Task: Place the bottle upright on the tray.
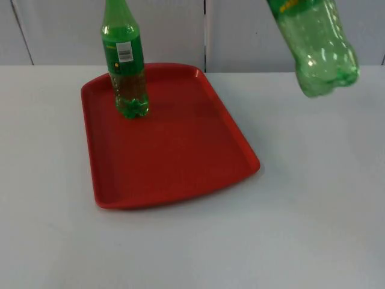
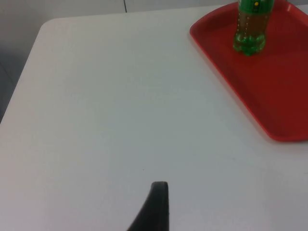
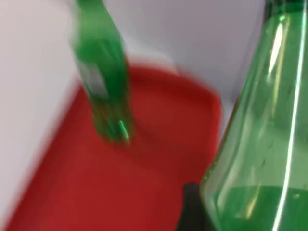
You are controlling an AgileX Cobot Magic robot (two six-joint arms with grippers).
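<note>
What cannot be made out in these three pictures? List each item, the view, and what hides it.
1. Standing bottle on the tray: cap cut off by the top view's upper edge.
2. Lifted bottle: neck and whatever holds it cut off by the same edge.
3. Standing bottle's label: motion-blurred in the right wrist view.
4. Tray: far side cut off in the left wrist view.
5. Both grippers: open or shut unreadable.
</note>
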